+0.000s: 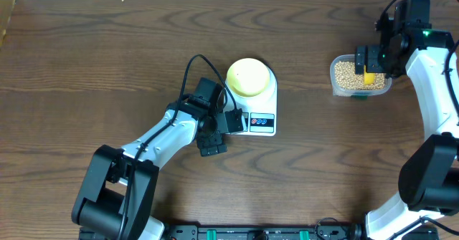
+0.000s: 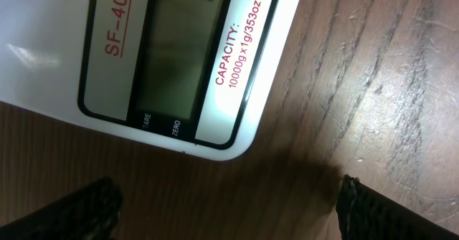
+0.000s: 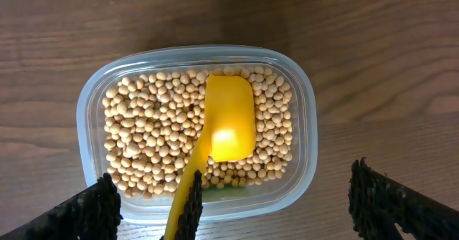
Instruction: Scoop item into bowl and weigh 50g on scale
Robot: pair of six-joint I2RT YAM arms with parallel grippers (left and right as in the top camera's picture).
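Black fingertips (image 3: 86, 211) of the right gripper (image 3: 233, 197) are showing at both lower corners of the right wrist view. They are spread wide and clasping nothing.
- Yellow scoop (image 3: 229, 122) is lying bowl-down-the-middle on the beans (image 3: 143, 140). Its handle is running toward the bottom edge between the spread fingers, and neither pad is visibly touching it.
- Beans are filling the clear tub (image 3: 305, 125) in a fairly even layer. The tub is sitting on the wooden table (image 1: 107, 54), well apart from the scale (image 1: 262, 122), at the right arm's side.
- Pale yellow-green bowl (image 1: 248, 76) is resting on the scale's platform and covering most of it. Its interior is reading as plain pale yellow from overhead.
- Left gripper (image 2: 229, 211) is hovering just beside the scale's front edge, at the display end. Its fingers are released and wide apart, with bare table between them.
- Left wrist view is showing the scale's face close up: "SF-400", "CAPACITY: 10000g x 1g", and the TARE and ZERO labels. The digits are running off the top of the frame, so the reading cannot be told.
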